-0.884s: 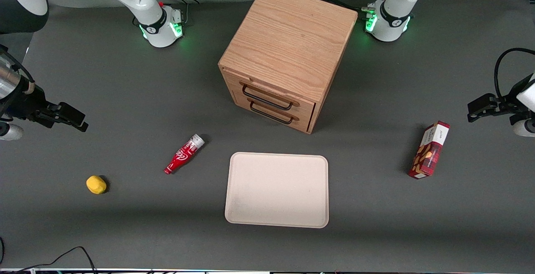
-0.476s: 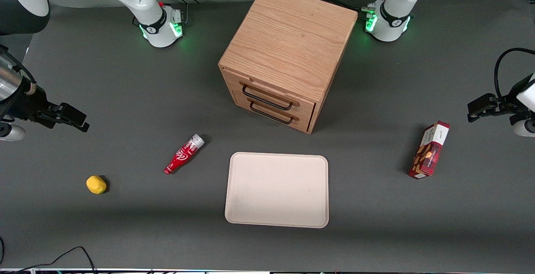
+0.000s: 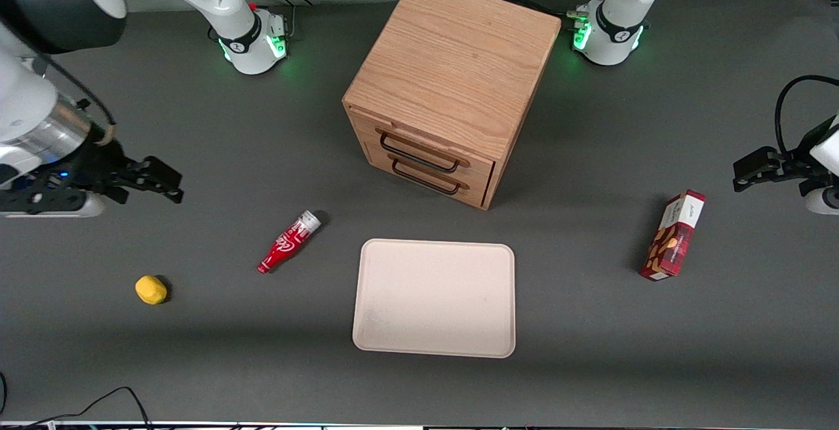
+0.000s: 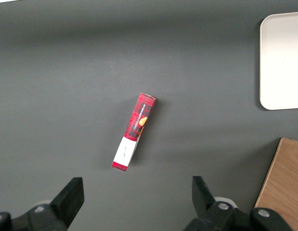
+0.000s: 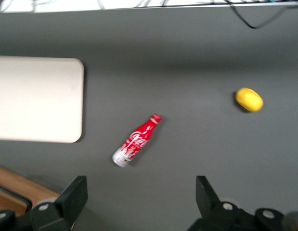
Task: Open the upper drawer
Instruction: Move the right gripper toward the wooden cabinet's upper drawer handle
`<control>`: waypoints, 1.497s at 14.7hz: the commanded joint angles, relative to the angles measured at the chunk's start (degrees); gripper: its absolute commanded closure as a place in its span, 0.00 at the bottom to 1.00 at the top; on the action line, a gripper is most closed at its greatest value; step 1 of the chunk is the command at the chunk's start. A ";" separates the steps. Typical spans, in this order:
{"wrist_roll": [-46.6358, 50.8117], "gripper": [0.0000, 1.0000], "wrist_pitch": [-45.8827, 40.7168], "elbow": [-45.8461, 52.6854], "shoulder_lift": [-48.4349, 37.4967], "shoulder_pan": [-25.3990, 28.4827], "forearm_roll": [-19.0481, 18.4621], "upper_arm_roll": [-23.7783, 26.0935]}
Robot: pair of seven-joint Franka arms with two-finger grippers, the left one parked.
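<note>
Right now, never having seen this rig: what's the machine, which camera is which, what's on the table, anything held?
Two robot arms are bolted to a grey table. One picture looks down from the front; the other two come from wrist cameras. The working arm's claw hangs open and empty above the table, toward its own end, away from the wooden cabinet. The upper drawer is shut. Also lying there: a red bottle, a yellow lemon-like object, a pale tray and a red box.

The working arm [image 3: 39, 115] was glossy white with a black joint cap and a brushed metal wrist band. Its gripper [image 3: 172, 187] was matte black, jaws parted. Its base [image 3: 252, 40] glowed green, trailing black cables.
</note>
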 commanded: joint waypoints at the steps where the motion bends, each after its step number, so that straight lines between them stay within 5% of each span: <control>1: -6.88 0.00 -0.46 3.25 3.10 0.51 -0.90 2.89; 5: -9.97 0.00 -0.46 4.57 5.83 1.74 -4.67 9.21; 17: -16.57 0.00 -0.64 14.67 23.58 1.74 -4.51 30.13; 22: -24.92 0.00 -0.03 15.56 25.44 3.24 -4.59 31.12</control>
